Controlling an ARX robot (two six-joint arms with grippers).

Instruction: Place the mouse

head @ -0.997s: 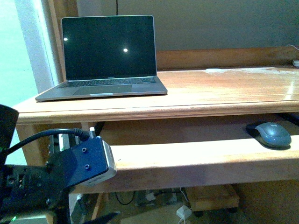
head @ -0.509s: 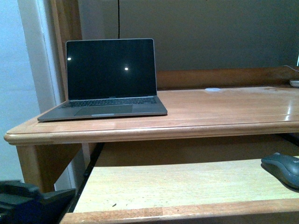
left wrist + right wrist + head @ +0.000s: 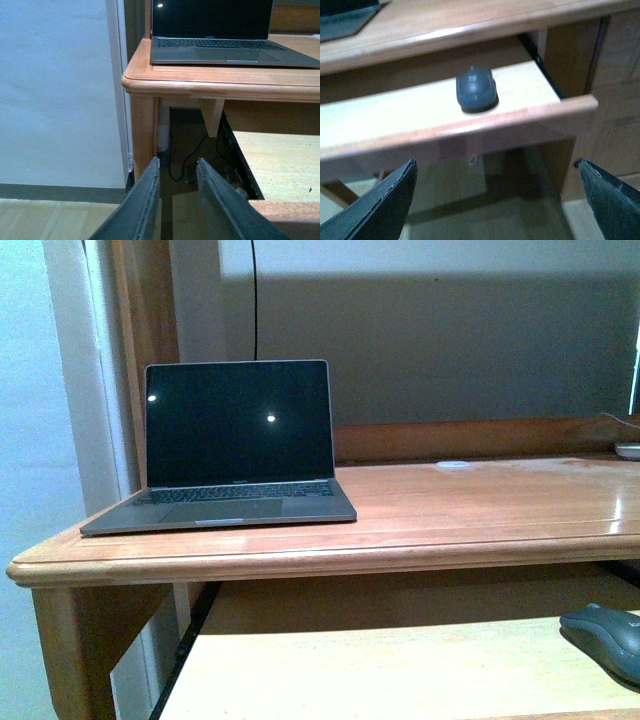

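Left gripper, two dark grey matte tapered fingers, paler inner edges, right gripper, two blue-black wedge-shaped fingers, grainy surface

Left gripper seemingly narrowly parted; right gripper wide.

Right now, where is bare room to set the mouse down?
Desk top right of the laptop is bare up to the white disc at the back. Tray left of the mouse is bare too. Laptop crowds the left end.
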